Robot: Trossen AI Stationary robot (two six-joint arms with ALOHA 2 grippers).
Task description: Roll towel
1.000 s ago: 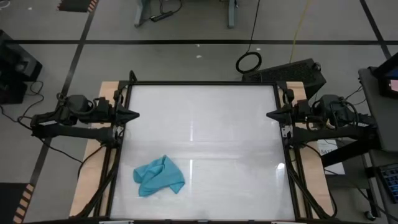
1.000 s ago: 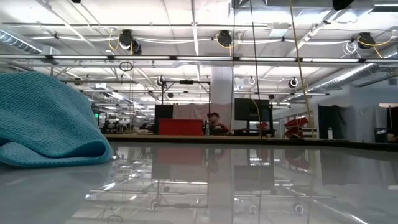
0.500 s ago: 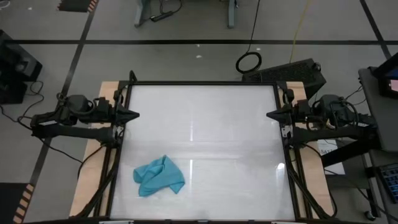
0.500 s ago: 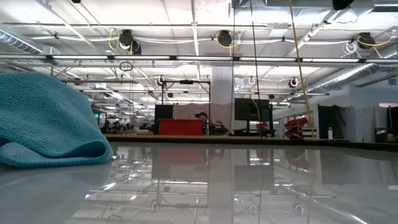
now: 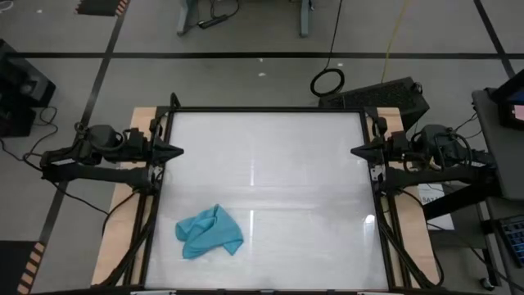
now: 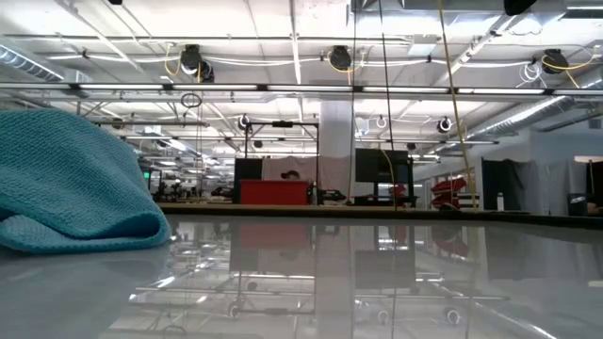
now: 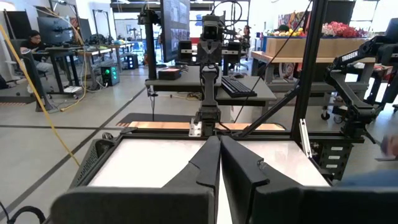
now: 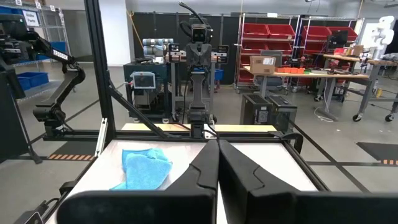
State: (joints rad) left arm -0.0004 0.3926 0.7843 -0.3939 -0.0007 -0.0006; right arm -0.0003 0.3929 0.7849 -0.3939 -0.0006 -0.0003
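Observation:
The towel (image 5: 210,232), a small teal-blue cloth, lies crumpled in a loose heap on the white tabletop (image 5: 270,164), near its near-left corner. It fills the left of the low view (image 6: 71,184) and shows in the right wrist view (image 8: 144,167). My left gripper (image 5: 178,151) waits shut at the table's left edge, far from the towel; it shows in its wrist view (image 7: 219,144). My right gripper (image 5: 354,151) waits shut at the table's right edge; it shows in its wrist view (image 8: 218,148).
A black frame (image 5: 270,110) runs round the tabletop. Wooden boards (image 5: 123,238) flank the table on both sides. Beyond the table the room holds desks, monitors and shelves, and a person (image 6: 290,176) shows far off in the low view.

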